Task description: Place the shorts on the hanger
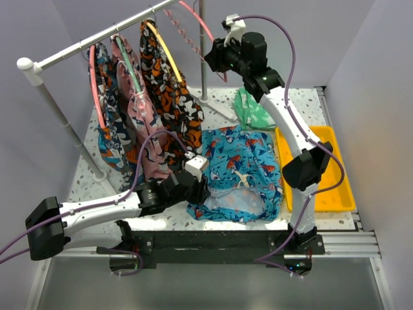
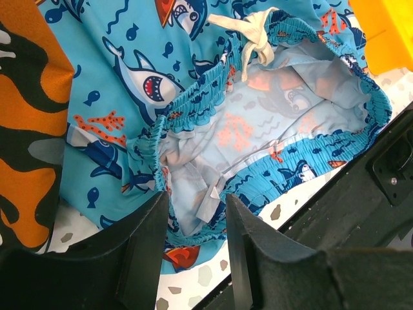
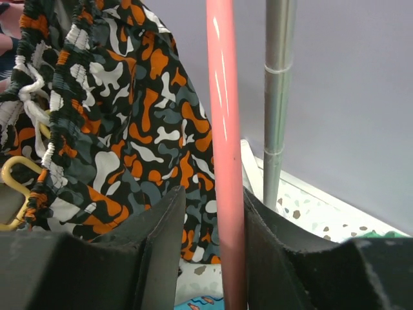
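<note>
The pick-up is in hand. The left hand is released, and the waistband of the shorts, flat on the counter, lies just before its fingertips. The hanger stands between the right hand's fingers; whether clenched, I cannot tell. Next, I think, the left must close on the waistband.

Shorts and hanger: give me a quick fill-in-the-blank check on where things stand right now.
1. The shorts lie on the ___, not on the rail.
2. The hanger between the fingers of the right gripper is coloured ___.
3. The drawstring of the shorts is ___.
4. The tray beside the shorts is ___.

Missing words: table; pink; white; yellow.
</note>
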